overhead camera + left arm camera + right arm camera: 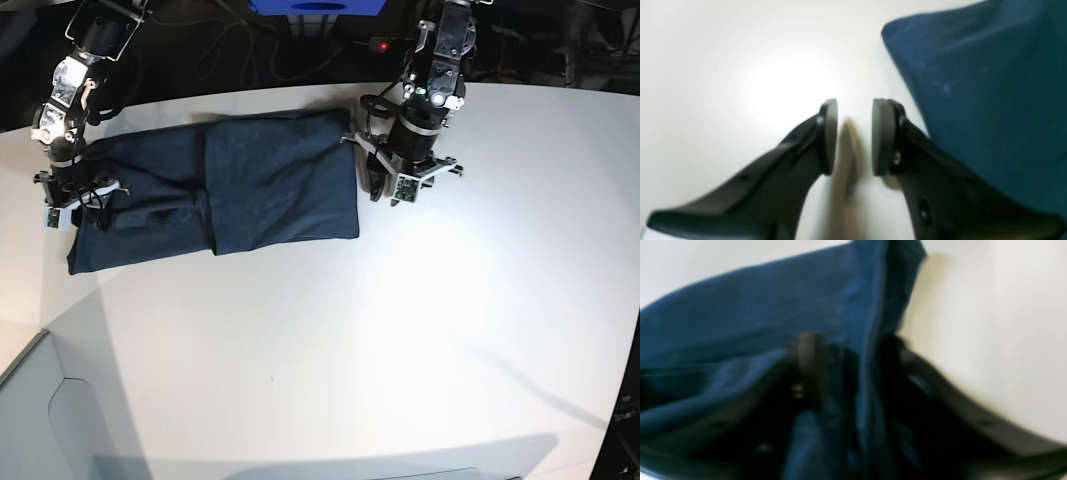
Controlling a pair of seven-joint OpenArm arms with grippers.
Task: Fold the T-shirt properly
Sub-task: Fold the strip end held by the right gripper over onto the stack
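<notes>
The dark navy T-shirt (270,190) lies partly folded on the white table (400,330), stretching from the left arm's side to the middle. At the shirt's left end, my right gripper (75,205) is down in the cloth. In the blurred right wrist view a fold of the T-shirt (756,306) runs between the two fingers of that gripper (851,360), which is closing on it. My left gripper (385,190) stands just off the shirt's right edge. The left wrist view shows this gripper (855,136) open over bare table, the T-shirt (973,83) beside its right finger.
A blue box (315,6) and dark cables sit behind the table's far edge. A grey surface (40,420) lies below the table's curved front-left edge. White tabletop extends in front of the shirt and to the right.
</notes>
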